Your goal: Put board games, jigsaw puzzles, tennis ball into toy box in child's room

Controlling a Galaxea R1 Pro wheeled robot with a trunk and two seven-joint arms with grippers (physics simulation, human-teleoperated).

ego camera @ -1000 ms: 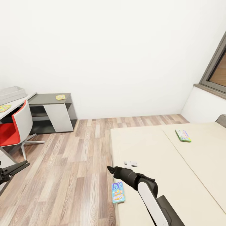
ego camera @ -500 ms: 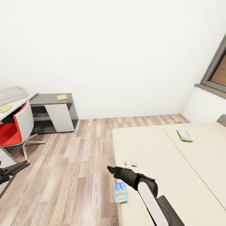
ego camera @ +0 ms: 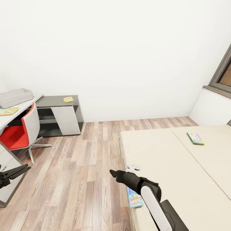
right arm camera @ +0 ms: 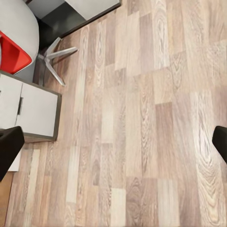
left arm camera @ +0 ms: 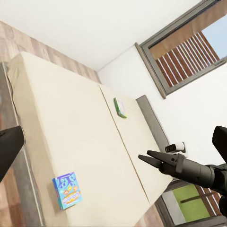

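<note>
Both grippers, right and left, spread empty; blue board game overhanging bed edge may slip off

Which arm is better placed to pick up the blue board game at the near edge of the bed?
The right. In the head view the right gripper hangs beside the bed, close to the blue board game. The left gripper is far across the floor, near the table. Both look empty.

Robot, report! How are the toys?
Left gripper open, right gripper open, both empty. Blue board game, green board game on bed. Toy box on desk, red chair beside.
</note>
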